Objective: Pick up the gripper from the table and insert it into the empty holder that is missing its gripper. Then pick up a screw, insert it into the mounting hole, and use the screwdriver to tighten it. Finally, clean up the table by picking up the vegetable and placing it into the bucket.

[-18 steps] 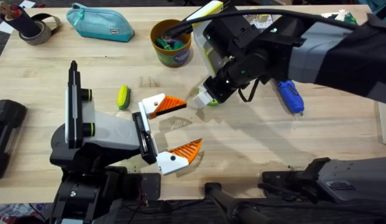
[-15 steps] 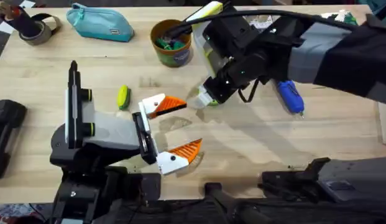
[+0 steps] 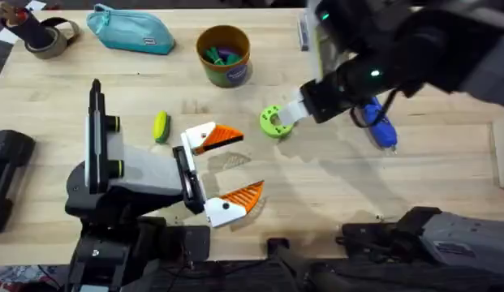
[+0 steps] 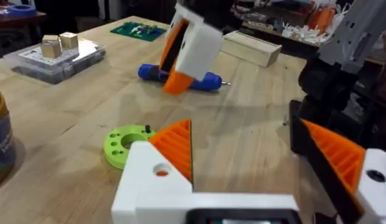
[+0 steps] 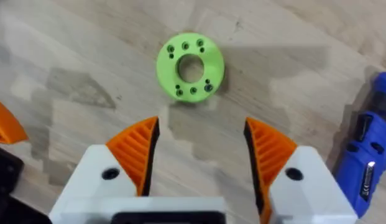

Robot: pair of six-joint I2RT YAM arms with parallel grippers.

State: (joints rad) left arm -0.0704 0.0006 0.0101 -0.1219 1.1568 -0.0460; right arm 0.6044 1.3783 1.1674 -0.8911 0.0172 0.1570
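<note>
A lime-green disc with holes (image 3: 273, 122) lies flat on the table (image 3: 333, 186). My right gripper (image 5: 202, 155) hovers open just beside it, nothing between its orange pads; the disc (image 5: 191, 66) sits ahead of the fingertips. The blue screwdriver (image 3: 380, 123) lies right of that gripper (image 3: 294, 114). My left gripper (image 3: 227, 169) is open and empty, left of the disc (image 4: 125, 142). The yellow-green vegetable (image 3: 160, 126) lies left of it. At the back stands the tan bucket (image 3: 224, 55). The loose gripper, the holder and the screw are not to be made out.
A teal zip pouch (image 3: 130, 30) and a tape roll (image 3: 42, 34) sit at the back left. In the left wrist view a clear box with cubes (image 4: 56, 53) and a green board (image 4: 140, 29) lie beyond the screwdriver (image 4: 180, 74). Bare wood spans the front middle.
My right gripper has pulled back to the right, off the green disc, which now lies uncovered on the table. The left arm has not moved.
</note>
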